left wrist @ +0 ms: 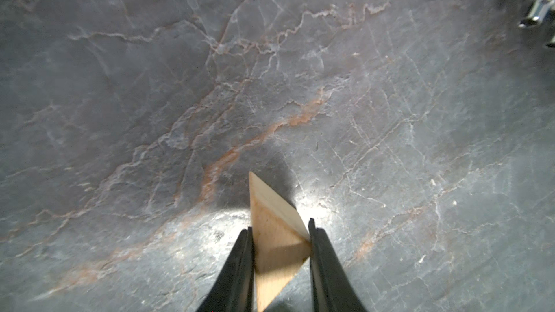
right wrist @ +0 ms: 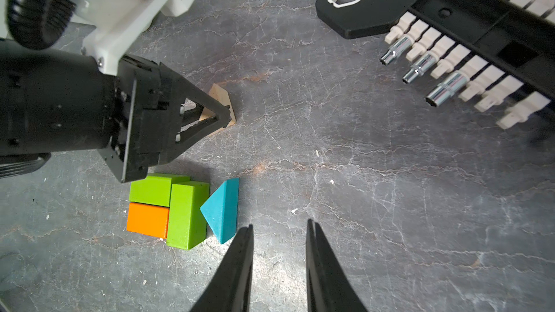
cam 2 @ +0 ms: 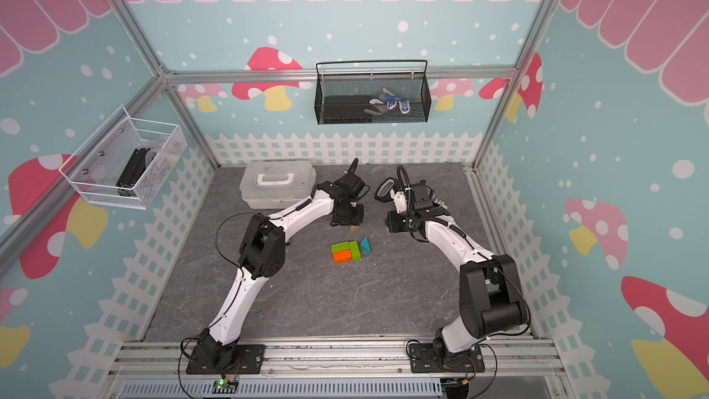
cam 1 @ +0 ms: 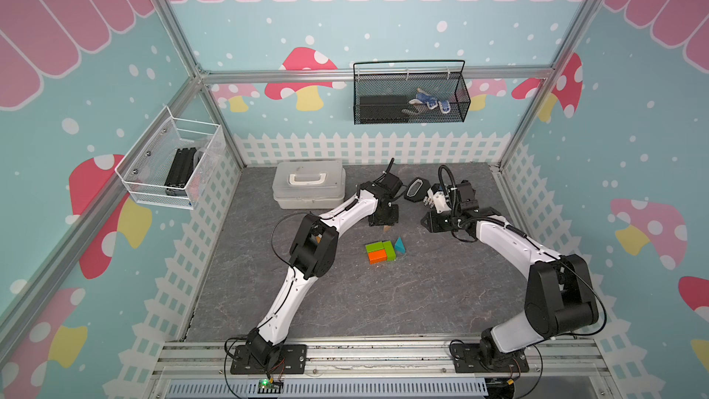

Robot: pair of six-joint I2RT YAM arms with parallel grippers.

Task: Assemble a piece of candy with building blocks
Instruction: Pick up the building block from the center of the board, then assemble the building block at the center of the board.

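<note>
Five wooden blocks, two pincers, one grey tabletop [right wrist: 360,190].

Item: my left pincer [left wrist: 280,228]. Fingers set narrow, one pressed on each side of the tan triangular prism [left wrist: 271,229], clamped on it. The prism sits low at the tabletop; I cannot tell whether it is lifted clear. In both top views it lies apart from the other blocks, on their far side [cam 1: 387,229].

Item: my right pincer [right wrist: 279,225]. Fingers apart with a slim gap, nothing between them, hanging over bare tabletop near the teal triangular prism [right wrist: 222,211].

Item: candy body, partly built. One lime-green cuboid [right wrist: 153,189] lies side by side with the orange cuboid [right wrist: 147,219], touching. The second lime-green cuboid [right wrist: 186,214] lies across their ends. The teal prism points its apex at that cuboid, touching or just beside it.

Item: black bit holder [right wrist: 480,25], well apart from the blocks.

Item: lidded plastic box [cam 1: 309,184], near the back wall.
</note>
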